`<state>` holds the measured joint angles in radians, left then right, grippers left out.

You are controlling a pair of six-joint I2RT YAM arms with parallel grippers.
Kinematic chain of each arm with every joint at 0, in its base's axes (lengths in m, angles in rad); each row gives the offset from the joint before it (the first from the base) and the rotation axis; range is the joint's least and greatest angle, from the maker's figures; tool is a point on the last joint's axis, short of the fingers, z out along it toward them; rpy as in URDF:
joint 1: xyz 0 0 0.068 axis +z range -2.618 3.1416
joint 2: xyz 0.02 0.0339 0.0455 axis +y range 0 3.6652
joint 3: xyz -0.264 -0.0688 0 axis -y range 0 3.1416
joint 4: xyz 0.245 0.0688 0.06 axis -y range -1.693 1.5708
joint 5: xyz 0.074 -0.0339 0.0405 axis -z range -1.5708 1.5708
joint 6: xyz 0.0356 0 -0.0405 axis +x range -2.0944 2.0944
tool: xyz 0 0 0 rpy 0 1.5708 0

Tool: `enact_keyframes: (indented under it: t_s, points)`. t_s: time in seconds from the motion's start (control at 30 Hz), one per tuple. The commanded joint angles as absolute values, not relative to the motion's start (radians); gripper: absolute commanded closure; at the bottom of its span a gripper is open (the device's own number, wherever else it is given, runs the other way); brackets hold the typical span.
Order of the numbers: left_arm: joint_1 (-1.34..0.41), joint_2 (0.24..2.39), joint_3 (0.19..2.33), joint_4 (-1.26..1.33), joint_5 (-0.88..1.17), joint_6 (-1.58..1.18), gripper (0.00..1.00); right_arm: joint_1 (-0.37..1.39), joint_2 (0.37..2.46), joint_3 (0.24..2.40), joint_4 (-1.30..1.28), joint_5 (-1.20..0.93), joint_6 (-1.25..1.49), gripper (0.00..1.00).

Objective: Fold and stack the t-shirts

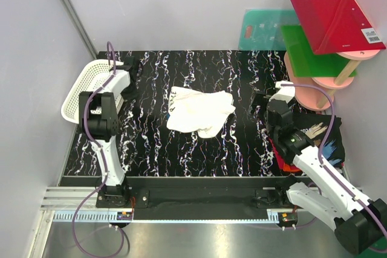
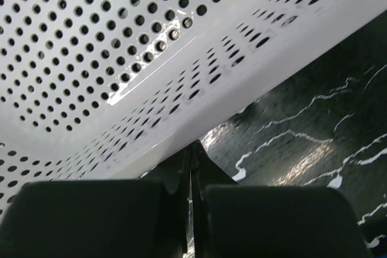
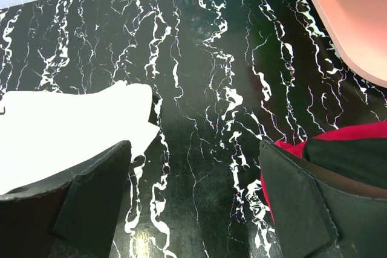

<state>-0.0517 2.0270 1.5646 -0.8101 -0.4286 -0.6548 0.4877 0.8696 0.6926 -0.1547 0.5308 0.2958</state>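
Three tees on the go and only the white one doesn't look folded yet. The white t-shirt (image 1: 199,110) is a crumpled heap bang in the middle of the table (image 1: 151,149). The black t-shirt (image 1: 323,134) and red-orange t-shirt (image 1: 278,148) are folded and stacked at the table's 3 o'clock edge, right under the right arm.

So the right gripper (image 1: 261,104) has its fingers spread wide with nothing between them. In its wrist view the gap is just bare marble-pattern tabletop, with white cloth off to one side and a sliver of red and black on the other. Meanwhile the left gripper (image 1: 132,67) is pinched fully shut on nothing, right beside the white mesh basket (image 1: 81,92) over at 9 o'clock.

What matters for the next move, I reckon: the white t-shirt sits at roughly 9 o'clock from the right gripper, near but not touching, with its closest corner poking toward that claw. The heap's long axis runs more or less 9-to-3 across the table. The right arm is clearly nearer than the left, but I'd guess the left goes for the white t-shirt first — it would have to swing in from the basket to help spread it flat
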Motion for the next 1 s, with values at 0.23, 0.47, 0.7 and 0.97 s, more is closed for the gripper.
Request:
enact_keyframes:
  t_s: [0.23,0.47,0.7,0.97]
  points:
    - [-0.054,1.879,1.531,-0.677,-0.362,-0.667,1.00,0.486,0.851,0.678,-0.170,0.459,0.314,0.06]
    - [-0.250,1.467,1.209,-0.354,-0.137,-0.568,0.01,0.488,1.007,0.703,-0.160,0.318,0.344,0.04]
    - [-0.475,1.624,1.443,-0.534,-0.290,-0.443,0.01,0.497,1.112,0.724,-0.130,0.270,0.373,0.04]
    - [-0.627,1.876,1.629,-0.618,-0.287,-0.414,0.05,0.497,1.101,0.701,-0.130,0.285,0.365,0.04]
